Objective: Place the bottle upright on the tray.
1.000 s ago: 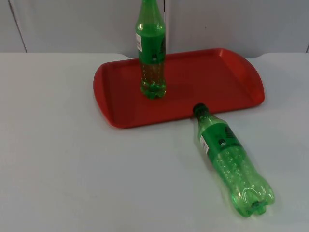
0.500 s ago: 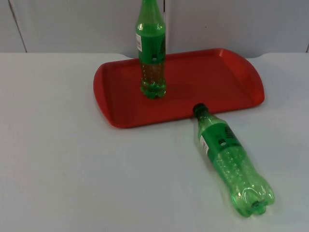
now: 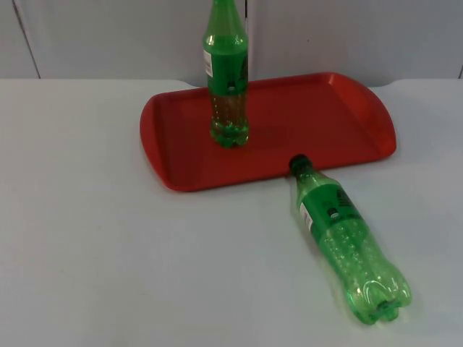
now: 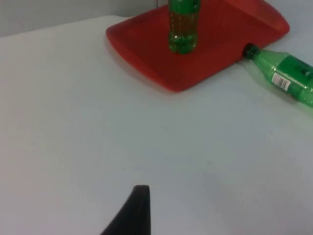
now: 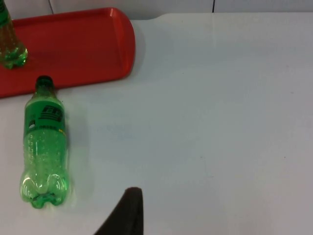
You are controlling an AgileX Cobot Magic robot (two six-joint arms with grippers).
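We see two green bottles; the standing bottle (image 3: 229, 79) is upright on the red tray (image 3: 333, 123), on its left half, so one placement looks already done; the lying bottle (image 3: 346, 238) is on its side on the white table (image 3: 87, 238), on the near right, with its black cap (image 3: 297, 164) touching or almost touching the near rim of the tray and its base pointing toward us. We judge that this second bottle is what is left: it must be picked up, turned upright and set on the free right part of the tray; nothing holds it now, so this half of the task is not started.

The left gripper (image 4: 138, 205) hovers over the bare table on the near left side, well apart from the tray, and it is moving down; the right gripper (image 5: 128, 208) hovers over the table near the base of the lying bottle; for both of them we see one black fingertip, so we cannot tell if the pincer is wide or narrow, and neither one touches anything.

Compared with the frame of one second ago and the one of half a second ago, we find no difference in the top view; both bottles and the tray are in the same places.
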